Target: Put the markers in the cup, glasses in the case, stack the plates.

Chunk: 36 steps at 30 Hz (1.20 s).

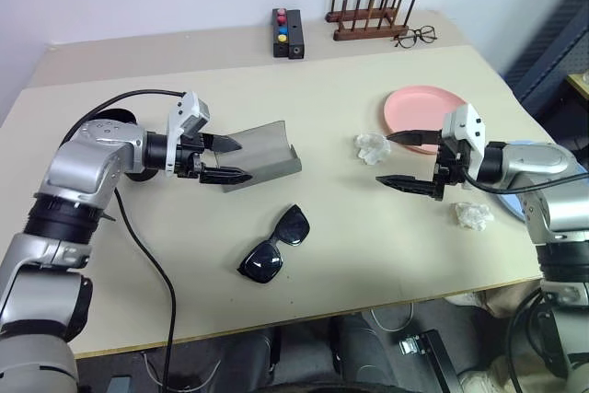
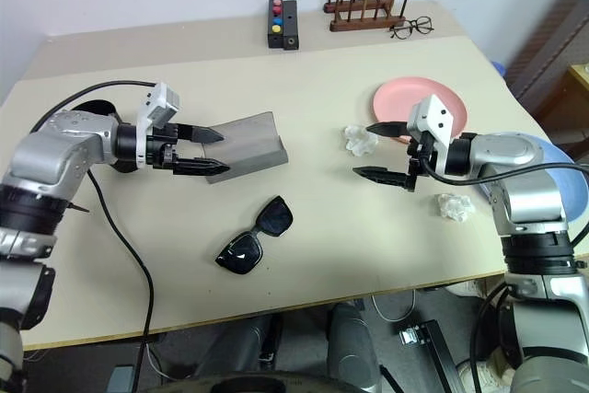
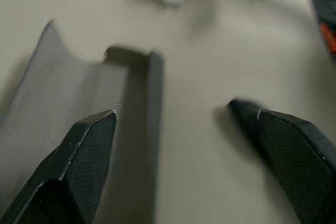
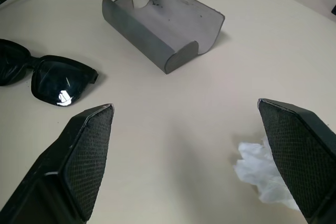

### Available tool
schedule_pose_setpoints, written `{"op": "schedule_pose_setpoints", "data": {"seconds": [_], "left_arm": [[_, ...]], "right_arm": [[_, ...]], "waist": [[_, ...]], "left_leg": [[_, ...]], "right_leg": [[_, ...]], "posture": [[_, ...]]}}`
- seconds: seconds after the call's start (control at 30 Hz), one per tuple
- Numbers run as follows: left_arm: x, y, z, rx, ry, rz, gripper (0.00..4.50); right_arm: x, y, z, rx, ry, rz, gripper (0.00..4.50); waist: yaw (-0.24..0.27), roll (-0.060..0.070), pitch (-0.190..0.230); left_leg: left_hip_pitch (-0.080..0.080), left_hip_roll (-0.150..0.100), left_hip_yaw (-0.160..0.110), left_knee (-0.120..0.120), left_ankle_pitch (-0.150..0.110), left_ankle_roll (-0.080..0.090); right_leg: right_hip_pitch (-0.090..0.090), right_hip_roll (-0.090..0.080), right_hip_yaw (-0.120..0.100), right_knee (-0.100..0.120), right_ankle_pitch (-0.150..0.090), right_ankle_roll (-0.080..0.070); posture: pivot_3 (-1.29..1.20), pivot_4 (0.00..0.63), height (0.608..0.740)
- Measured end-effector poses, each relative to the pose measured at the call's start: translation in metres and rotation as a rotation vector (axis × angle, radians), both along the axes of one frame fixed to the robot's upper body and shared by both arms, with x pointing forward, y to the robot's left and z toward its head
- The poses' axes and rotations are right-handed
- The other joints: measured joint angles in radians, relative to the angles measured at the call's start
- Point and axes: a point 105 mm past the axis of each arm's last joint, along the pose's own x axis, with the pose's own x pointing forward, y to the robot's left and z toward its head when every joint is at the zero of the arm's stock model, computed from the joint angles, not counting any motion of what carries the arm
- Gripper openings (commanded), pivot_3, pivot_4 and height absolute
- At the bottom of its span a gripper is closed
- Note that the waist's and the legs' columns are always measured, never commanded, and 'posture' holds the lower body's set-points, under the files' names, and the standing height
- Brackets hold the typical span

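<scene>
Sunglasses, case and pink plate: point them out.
sunglasses (image 1: 276, 246): left eye view, on the bridge between the lenses.
case (image 1: 265, 152): left eye view, on its open inner surface.
pink plate (image 1: 419, 106): left eye view, on its bare centre.

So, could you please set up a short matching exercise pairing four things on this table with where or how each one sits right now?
Things:
1. sunglasses
2. case
3. pink plate
4. eyeglasses

Descriptions:
A. lying open, beside the left pincer
B. at the back of the table, next to the wooden rack
C. folded, near the front edge, between the two arms
D. just behind the right pincer, past a crumpled white wad

Pairs: 1-C, 2-A, 3-D, 4-B
</scene>
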Motion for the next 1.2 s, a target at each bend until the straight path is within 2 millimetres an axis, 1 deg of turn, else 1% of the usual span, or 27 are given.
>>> {"op": "schedule_pose_setpoints", "data": {"seconds": [0.07,0.17,0.3,0.4,0.47,0.7,0.83,1.03,1.07,1.13,1.17,1.2], "left_arm": [[0.008,0.003,-0.004,0.027,-0.007,-0.007,4.40],[0.019,0.000,-0.010,0.066,-0.017,-0.037,4.40],[0.022,-0.008,-0.019,0.104,-0.008,-0.100,4.40],[0.022,-0.014,-0.022,0.118,0.003,-0.146,4.40],[0.022,-0.015,-0.022,0.133,0.006,-0.161,4.40],[0.019,-0.010,-0.027,0.188,0.024,-0.185,4.40],[0.014,-0.002,-0.025,0.227,0.025,-0.197,4.40],[0.006,0.003,-0.023,0.265,0.012,-0.227,4.40],[0.005,0.003,-0.022,0.271,0.008,-0.232,4.17],[0.003,0.001,-0.024,0.277,0.007,-0.241,3.55],[0.001,0.000,-0.025,0.280,0.007,-0.248,3.11],[0.000,0.000,-0.027,0.282,0.009,-0.251,2.55]], "right_arm": [[-0.003,0.006,-0.001,0.012,-0.009,0.006,4.50],[-0.008,0.009,-0.002,0.018,-0.016,-0.003,4.50],[-0.010,0.008,-0.002,0.027,-0.027,-0.032,4.50],[-0.012,0.009,-0.001,0.029,-0.034,-0.044,4.50],[-0.014,0.009,-0.002,0.031,-0.035,-0.048,4.50],[-0.015,0.010,0.000,0.045,-0.044,-0.056,4.50],[-0.014,0.010,0.000,0.047,-0.047,-0.062,4.50],[-0.013,0.011,0.001,0.050,-0.051,-0.058,4.50],[-0.012,0.012,0.002,0.053,-0.053,-0.057,4.50],[-0.010,0.013,0.004,0.056,-0.060,-0.052,4.50],[-0.010,0.014,0.005,0.056,-0.062,-0.051,4.50],[-0.009,0.014,0.005,0.057,-0.063,-0.050,4.50]], "waist": [[0.004,0.000,0.000],[0.007,0.000,0.000],[0.003,0.000,0.000],[-0.001,0.000,0.000],[-0.003,0.000,0.000],[-0.001,0.000,0.000],[-0.001,0.000,0.000],[-0.001,0.000,0.000],[-0.001,0.000,0.000],[-0.001,0.000,0.000],[-0.001,0.000,0.000],[-0.001,0.000,0.000]], "left_leg": [[0.000,0.000,0.000,0.001,0.000,0.000],[-0.001,-0.001,0.000,0.001,0.000,0.001],[-0.001,-0.001,0.000,0.001,0.000,0.001],[-0.001,-0.001,0.000,0.001,0.000,0.001],[-0.001,-0.001,0.000,0.001,0.000,0.001],[-0.001,-0.001,0.000,0.002,0.000,0.001],[-0.001,-0.001,0.000,0.002,0.000,0.001],[-0.001,-0.001,0.000,0.002,0.000,0.001],[-0.001,-0.001,0.000,0.002,0.000,0.001],[-0.001,-0.001,0.000,0.002,0.000,0.001],[-0.001,-0.001,0.000,0.002,0.000,0.001],[-0.001,-0.001,0.000,0.002,0.000,0.001]], "right_leg": [[0.000,0.000,0.000,0.000,0.000,0.000],[0.000,-0.001,-0.001,0.000,0.000,0.000],[0.000,-0.001,-0.001,0.000,0.000,0.000],[0.000,-0.001,-0.001,0.000,0.000,0.000],[0.000,0.000,-0.001,0.000,0.000,0.001],[0.000,-0.001,-0.001,0.001,0.000,0.001],[0.000,0.000,-0.001,0.001,0.000,0.001],[0.000,-0.001,-0.001,0.001,0.000,0.001],[0.000,-0.001,-0.001,0.001,0.000,0.001],[0.000,-0.001,0.000,0.001,0.000,0.001],[0.000,-0.001,0.000,0.001,0.000,0.001],[0.000,-0.001,0.000,0.001,0.000,0.001]], "posture": [[0.00,0.150,0.740],[0.00,0.150,0.740],[0.00,0.150,0.740],[0.00,0.150,0.740],[0.00,0.150,0.740],[0.00,0.150,0.740],[0.00,0.150,0.740],[0.00,0.150,0.740],[0.00,0.150,0.740],[0.00,0.150,0.740],[0.00,0.150,0.740],[0.00,0.150,0.740]]}}
